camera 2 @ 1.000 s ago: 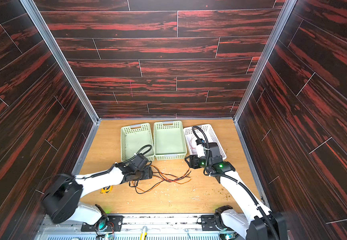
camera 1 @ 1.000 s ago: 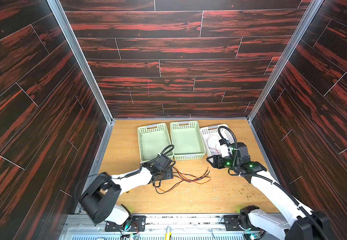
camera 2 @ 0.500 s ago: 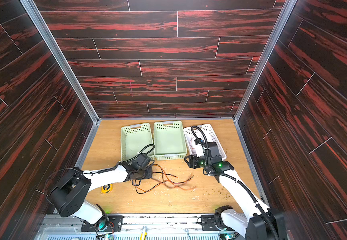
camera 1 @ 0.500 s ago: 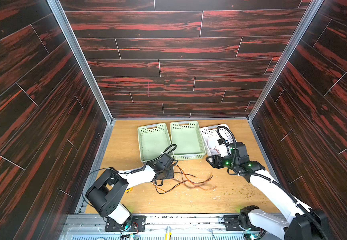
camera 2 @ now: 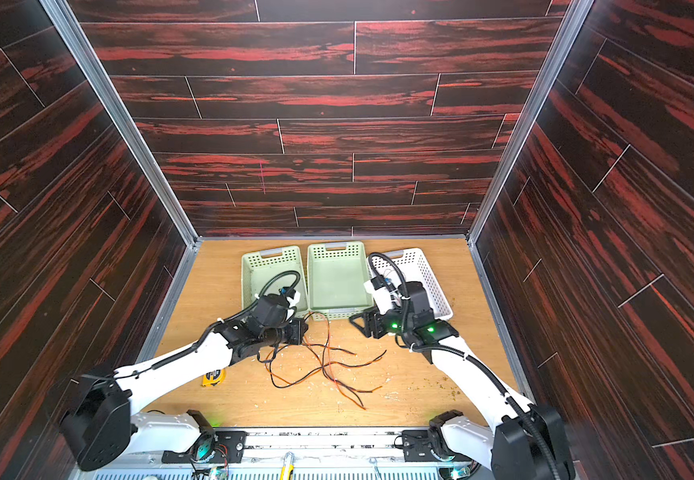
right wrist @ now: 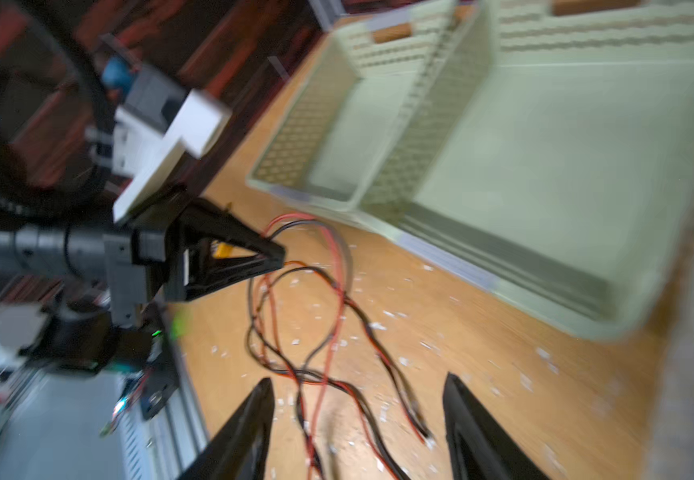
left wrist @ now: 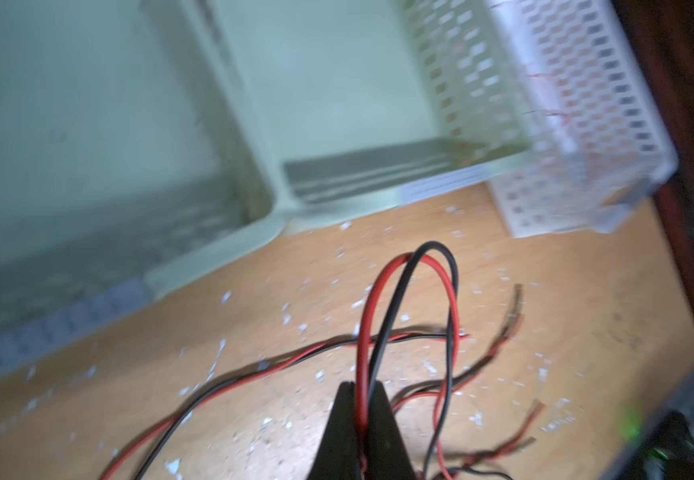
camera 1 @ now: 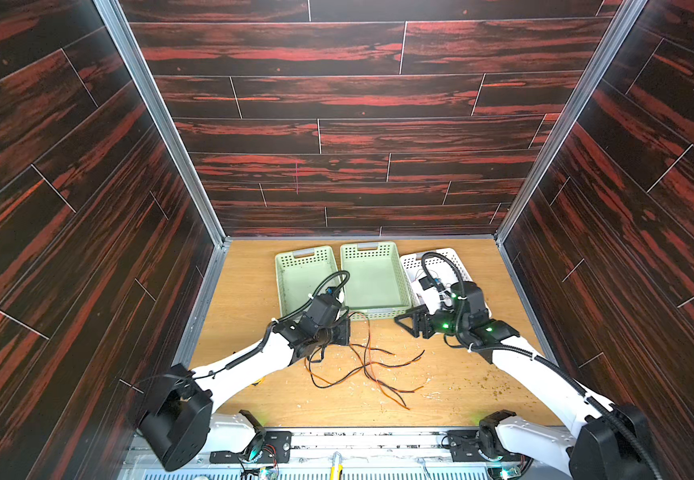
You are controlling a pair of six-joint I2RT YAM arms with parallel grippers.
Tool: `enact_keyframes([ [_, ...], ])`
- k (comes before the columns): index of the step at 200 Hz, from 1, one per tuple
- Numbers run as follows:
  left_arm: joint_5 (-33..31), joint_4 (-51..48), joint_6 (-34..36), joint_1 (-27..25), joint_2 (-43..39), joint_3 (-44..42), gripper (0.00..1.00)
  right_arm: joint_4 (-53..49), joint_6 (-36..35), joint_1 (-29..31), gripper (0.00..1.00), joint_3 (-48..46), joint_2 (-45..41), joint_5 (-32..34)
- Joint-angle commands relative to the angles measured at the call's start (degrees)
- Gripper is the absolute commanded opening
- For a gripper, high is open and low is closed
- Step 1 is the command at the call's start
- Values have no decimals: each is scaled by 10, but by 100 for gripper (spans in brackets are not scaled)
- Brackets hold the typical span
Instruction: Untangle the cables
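Plainly, a loop of the cables (left wrist: 361, 353), 1 red strand and 1 black, is shown pinched between the closed tips of the left gripper (left wrist: 361, 390) in the left wrist view; in both top views that pinch is hidden under the gripper's own body. A yellow tape measure (camera 2: 214, 377) is seen at 9 o'clock of the heap in a top view; elsewhere it is almost wholly covered by the left arm. In the right wrist view the right gripper (right wrist: 358, 378) is seen with its jaws well apart and nothing between them; it is held at 2 o'clock of the heap, above the tabletop (camera 1: 254, 291). The rest of the cables is spread loosely at mid-table, trailing toward 5 o'clock.

At 12 o'clock 2 green baskets (camera 1: 304, 251) are set side by side, only smooth pale floors being seen within; in the white basket (camera 1: 449, 251) at 1 o'clock a thin reddish strand is glimpsed through the wall. All 3 are perforated plastic, rectangular; the tabletop is wood-grained and flecked with white crumbs.
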Motion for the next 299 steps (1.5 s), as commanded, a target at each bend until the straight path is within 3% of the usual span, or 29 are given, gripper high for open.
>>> enact_keyframes([
  [1,42,5,49,2,-31,26,0,72,-11,14,66,-23,10,-66],
  [43,82,-10,90,1,-66,58,0,225,34,30,70,-79,12,-114],
  [68,99,-15,105,1,-82,77,0,251,48,52,70,-75,42,-67],
  [104,104,-24,121,-3,-90,104,0,340,100,72,70,-70,94,-80],
  [126,103,-24,128,-7,-96,114,0,349,121,82,62,-59,119,-32],
  [150,94,-23,136,-8,-107,119,0,428,167,83,55,-71,136,-41],
  [165,84,-19,142,-9,-113,116,0,462,187,85,40,-74,145,-38],
  [174,77,-19,147,-9,-117,115,0,447,183,87,31,-67,149,-31],
  [204,56,-35,166,-9,-132,119,0,367,137,91,16,-52,127,15],
  [237,12,-93,201,-9,-147,132,0,178,60,90,3,-5,70,176],
  [276,-52,-145,234,-9,-155,142,0,39,-9,90,0,47,27,308],
  [299,-65,-152,244,-9,-156,143,0,4,-35,89,0,60,19,325],
])
